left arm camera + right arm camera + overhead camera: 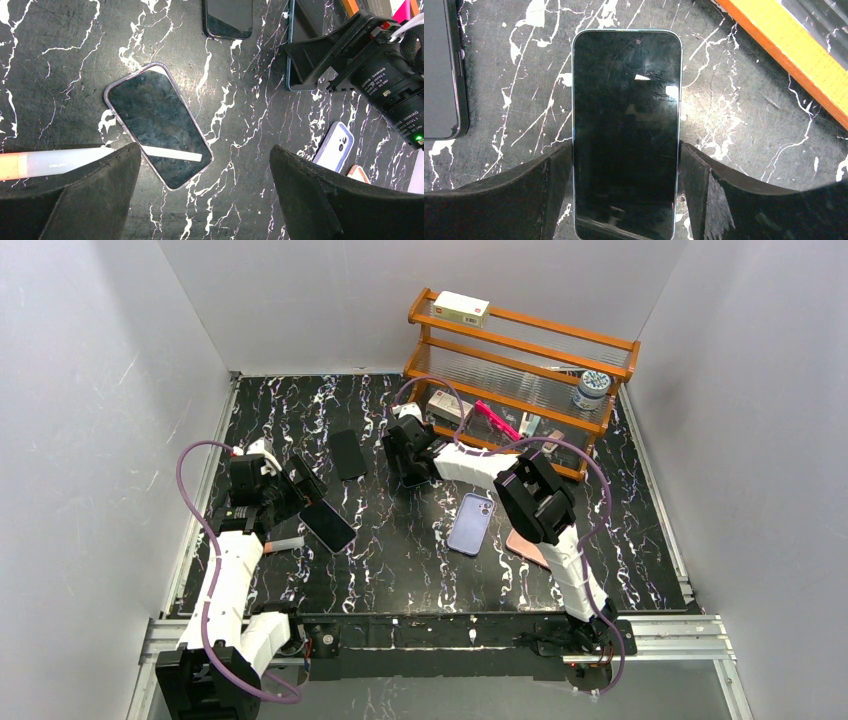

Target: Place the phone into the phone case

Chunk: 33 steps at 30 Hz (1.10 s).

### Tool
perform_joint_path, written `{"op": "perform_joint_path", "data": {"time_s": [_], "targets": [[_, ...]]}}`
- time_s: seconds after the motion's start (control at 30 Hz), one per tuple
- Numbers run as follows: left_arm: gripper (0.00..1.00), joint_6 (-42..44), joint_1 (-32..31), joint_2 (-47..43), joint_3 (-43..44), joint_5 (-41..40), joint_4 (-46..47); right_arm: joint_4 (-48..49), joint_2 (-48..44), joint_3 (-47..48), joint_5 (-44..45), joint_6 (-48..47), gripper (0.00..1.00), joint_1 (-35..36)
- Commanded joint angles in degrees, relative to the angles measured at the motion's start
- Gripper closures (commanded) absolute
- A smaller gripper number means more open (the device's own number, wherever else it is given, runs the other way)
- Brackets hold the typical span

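A black-screened phone (626, 125) with a pale blue rim lies face up on the marble table. My right gripper (626, 145) straddles its lower half, with both fingers pressed against its long sides. In the top view this gripper (405, 468) is at the back centre and hides the phone. A lavender phone case (470, 523) lies back up mid-table and also shows in the left wrist view (336, 147). My left gripper (204, 150) is open and empty above the table, beside a phone in a clear case (157, 125).
A bare black phone (348, 454) lies left of the right gripper. A pink case (525, 545) lies under the right arm. A pen-like tube (50, 161) lies by the left finger. An orange rack (520, 370) with boxes and a jar stands at the back right.
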Motion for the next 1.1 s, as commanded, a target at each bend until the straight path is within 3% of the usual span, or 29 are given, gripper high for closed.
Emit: {"op": "perform_joint_path", "data": {"time_s": [0.0,0.13,0.37,0.83,1.07], "targets": [[0.02,0.81,-0.23,-1.04,-0.40,-0.64,-0.11,-1.52,2.77,1.41,0.80,-0.32,0.12,0.29],[0.02,0.81,-0.19,-0.68,-0.42,-0.56,-0.12,-1.67,3.13,1.95,1.44,-0.83,0.06,0.54],[0.02,0.81,-0.19,-0.90,-0.38,-0.70,-0.13,-3.00,4.98,4.01,2.85,-1.69,0.11,1.03],[0.02,0.99,-0.23,-0.69,-0.46,0.17,-0.30,-3.25,1.42,0.55,0.50,0.67,0.34,1.16],[0.02,0.86,-0.50,-0.14,-0.47,0.49,-0.46,-2.24,-5.44,-8.43,-2.10,3.23,0.41,1.16]]}}
